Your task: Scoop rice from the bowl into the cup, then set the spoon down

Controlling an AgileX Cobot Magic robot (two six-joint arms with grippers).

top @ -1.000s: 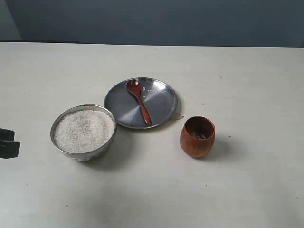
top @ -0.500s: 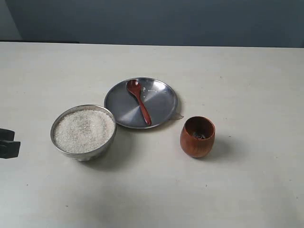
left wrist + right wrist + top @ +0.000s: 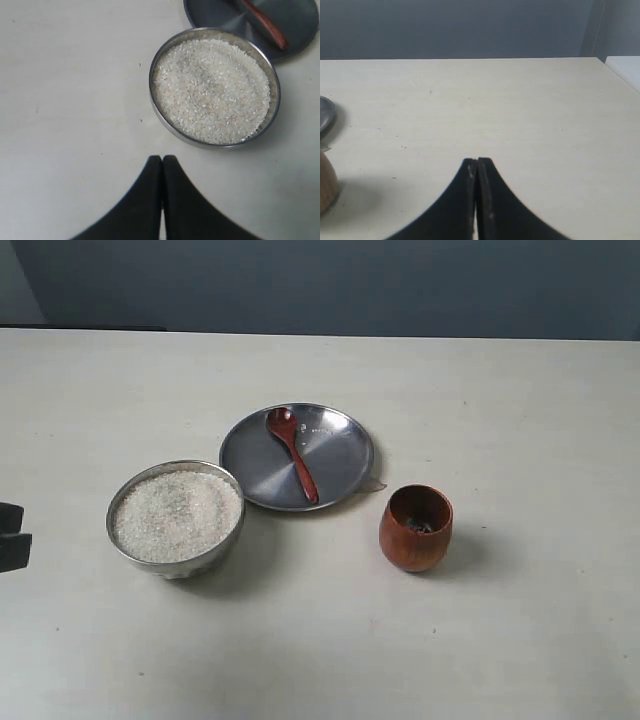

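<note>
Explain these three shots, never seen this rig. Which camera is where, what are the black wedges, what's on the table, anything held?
It is a robot with two arms, each ending in a two-fingered gripper. The wide shot comes from a camera off the arms. The other two come from cameras on the wrists that look along the fingers, so the black wedges are the left gripper and the right gripper. Both are shut, fingers together, and hold nothing. On the pale table stand a metal bowl full of white rice, a flat steel plate with a wooden spoon lying on it, and a brown wooden cup. The left wrist camera looks down on the bowl. The right one catches just a sliver of the cup.
</note>
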